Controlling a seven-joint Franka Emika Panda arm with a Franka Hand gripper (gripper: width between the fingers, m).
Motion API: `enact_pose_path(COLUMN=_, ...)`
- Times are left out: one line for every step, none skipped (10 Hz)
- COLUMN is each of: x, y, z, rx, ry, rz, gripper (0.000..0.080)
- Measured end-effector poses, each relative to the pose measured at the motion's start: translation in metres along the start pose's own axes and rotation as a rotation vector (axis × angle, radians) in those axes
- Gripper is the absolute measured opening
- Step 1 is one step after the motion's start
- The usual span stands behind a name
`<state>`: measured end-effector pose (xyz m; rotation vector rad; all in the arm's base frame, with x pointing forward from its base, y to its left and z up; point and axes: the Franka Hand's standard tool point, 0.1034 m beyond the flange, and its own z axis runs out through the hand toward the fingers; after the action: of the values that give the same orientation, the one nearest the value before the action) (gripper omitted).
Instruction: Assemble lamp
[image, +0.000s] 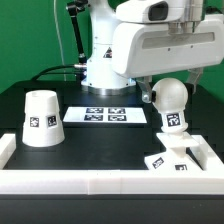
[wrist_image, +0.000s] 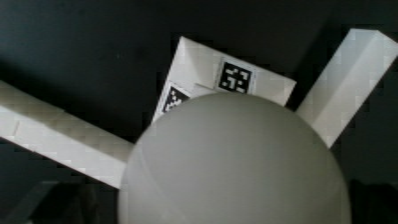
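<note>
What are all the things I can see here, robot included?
shade: one, white, standing toward the exterior view's left
bulb: one, white, toward the exterior view's right, above the base in the picture
base: one, white, in the wall's corner at the exterior view's right
marker board: one, white with black tags, flat at mid-table
wall: one, white, low, along the front and both sides
table: one, black
robot arm: one, glossy white, behind the marker board
gripper: one, dark, at the bulb, mostly hidden; open or shut unclear
</note>
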<state>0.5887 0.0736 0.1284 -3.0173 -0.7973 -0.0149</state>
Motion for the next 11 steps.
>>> enact_pose_path(x=-0.002, y=0.003, z=0.001, rx=0.007, ry=0.01, rz=0.011, gripper=0.0699)
enact_pose_path(x=-0.003, y=0.003, z=0.002, rx=0.008, ry=0.009, rz=0.013, gripper=0.0699)
enact_pose_path(x=-0.001, y=0.001, z=0.004, rx=0.01, ry=0.007, rz=0.01, gripper=0.0699)
enact_pose_path(x=0.002, y=0.001, z=0.005, rx=0.009, ry=0.007, rz=0.008, gripper=0.0699)
enact_pose_path(x=0.004, y=0.001, z=0.005, rx=0.009, ry=0.007, rz=0.01, gripper=0.0671)
enact_pose_path(x=0.007, y=0.0, z=0.005, rx=0.009, ry=0.007, rz=0.014, gripper=0.0671)
enact_pose_path(x=0.008, y=-0.002, z=0.005, rx=0.009, ry=0.007, rz=0.013, gripper=0.0576)
enact_pose_path(x=0.009, y=-0.003, z=0.005, rx=0.008, ry=0.008, rz=0.01, gripper=0.0576)
enact_pose_path(x=0.01, y=-0.004, z=0.005, rx=0.008, ry=0.009, rz=0.016, gripper=0.0576)
enact_pose_path(x=0.01, y=-0.003, z=0.005, rx=0.007, ry=0.01, rz=0.028, gripper=0.0576)
enact_pose_path(x=0.01, y=-0.003, z=0.005, rx=0.007, ry=0.01, rz=0.028, gripper=0.0576)
